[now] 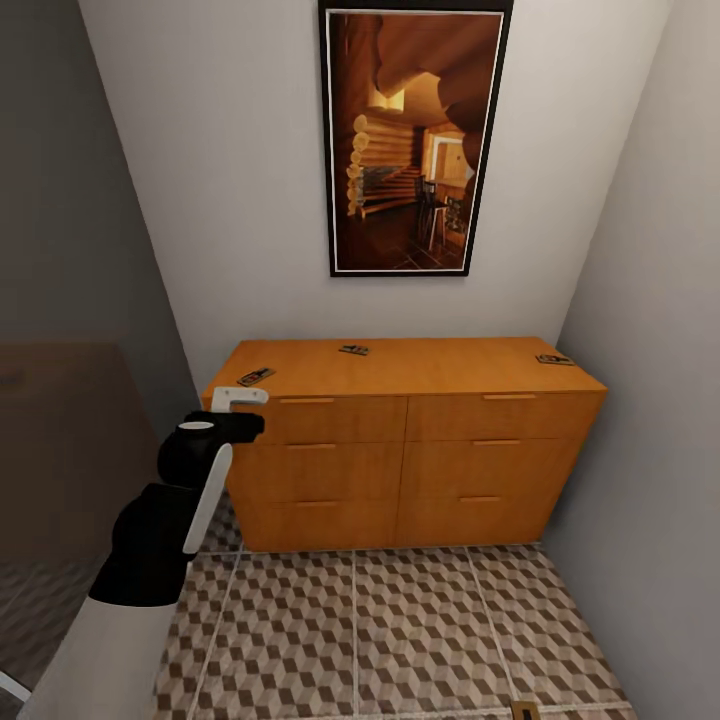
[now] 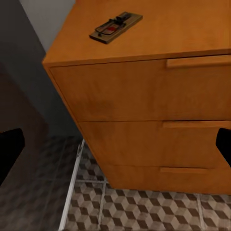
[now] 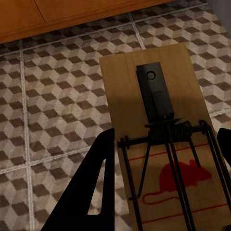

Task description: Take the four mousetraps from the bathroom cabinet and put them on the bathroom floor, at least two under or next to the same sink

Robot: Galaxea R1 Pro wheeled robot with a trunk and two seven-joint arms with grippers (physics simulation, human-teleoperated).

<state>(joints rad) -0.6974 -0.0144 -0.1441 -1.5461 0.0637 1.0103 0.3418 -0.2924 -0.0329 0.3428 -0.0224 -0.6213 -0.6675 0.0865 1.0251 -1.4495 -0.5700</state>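
Three mousetraps (image 1: pixel 353 349) atop cabinet (image 1: pixel 400 460): ten, twelve, two o'clock. Fourth (image 3: pixel 163 144) clamped in right gripper (image 3: pixel 166 159); left gripper (image 1: pixel 238 400) spread wide.

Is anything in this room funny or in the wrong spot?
Yes: three mousetraps lie on top of the cabinet, one at its left corner, one near the back middle, one at the right end. Traps usually go on the floor. Nothing looks spilled or broken.

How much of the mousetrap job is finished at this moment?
None clearly lies placed yet. One mousetrap sits between the right gripper fingers above the tiled floor. Three remain on the cabinet top: left, middle, right. The left gripper hovers near the left one.
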